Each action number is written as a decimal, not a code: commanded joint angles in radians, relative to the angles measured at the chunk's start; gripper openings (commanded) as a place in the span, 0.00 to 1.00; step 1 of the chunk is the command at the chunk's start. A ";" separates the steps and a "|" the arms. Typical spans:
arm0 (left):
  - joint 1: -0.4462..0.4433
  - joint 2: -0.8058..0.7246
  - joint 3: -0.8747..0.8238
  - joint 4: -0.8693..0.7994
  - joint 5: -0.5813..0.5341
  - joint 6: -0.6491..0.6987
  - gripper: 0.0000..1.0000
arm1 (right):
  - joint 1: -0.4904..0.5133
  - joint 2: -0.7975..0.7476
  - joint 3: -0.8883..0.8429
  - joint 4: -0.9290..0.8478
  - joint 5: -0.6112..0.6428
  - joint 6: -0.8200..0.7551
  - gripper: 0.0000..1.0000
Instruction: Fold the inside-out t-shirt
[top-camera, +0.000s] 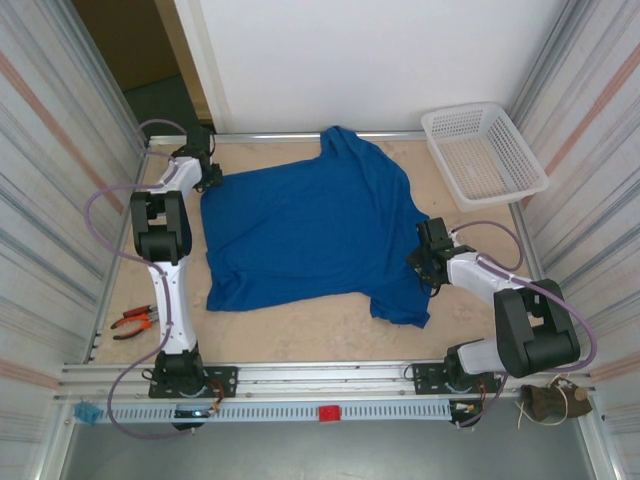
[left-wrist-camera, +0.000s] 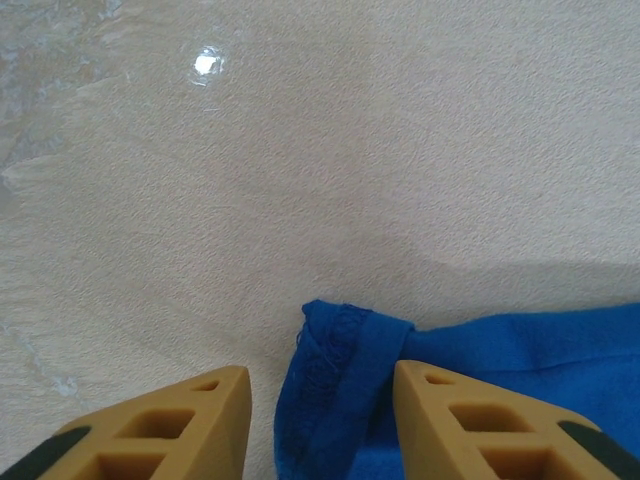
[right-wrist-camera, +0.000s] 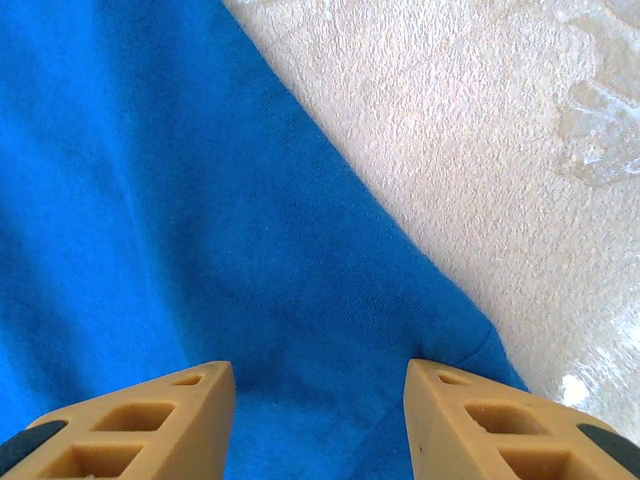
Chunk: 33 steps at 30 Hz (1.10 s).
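- Beige textured worktop (top-camera: 300, 340) inside a panelled enclosure carries the t-shirt (top-camera: 300, 230). It lies spread and mostly flat, starting just beside the white basket (top-camera: 485, 155) and reaching well away from it.
- Left gripper (left-wrist-camera: 320, 378): the jaws stand wide apart. The stitched hem corner farthest from the basket lies between them, unclamped.
- Right gripper (right-wrist-camera: 318, 370): the jaws stand wide apart over the shirt's edge on the basket side. Nothing is gripped.
- Judged step: taking hold of two opposite edges before the first fold.
- Lower each gripper until its jaws reach the worktop, then close. Closing too high will likely pinch only a loose wrinkle.
- At the corner away from the basket, the hem is rolled over on itself. Bite behind the roll so that every layer is caught.
- On the basket side, keep the cloth edge inside the jaws. It runs diagonally and passes close to one jaw.
- Lift both sides together with even tension, so the cloth does not bunch toward the basket.
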 joint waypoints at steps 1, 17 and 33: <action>0.006 -0.015 -0.007 -0.010 0.003 0.005 0.36 | -0.006 -0.015 0.001 -0.033 0.031 0.022 0.47; 0.047 -0.001 0.017 -0.039 0.041 -0.019 0.00 | -0.017 -0.022 -0.002 -0.053 0.056 0.046 0.46; 0.042 -0.109 -0.043 0.038 0.106 -0.080 0.32 | -0.022 -0.036 -0.011 -0.063 0.065 0.055 0.47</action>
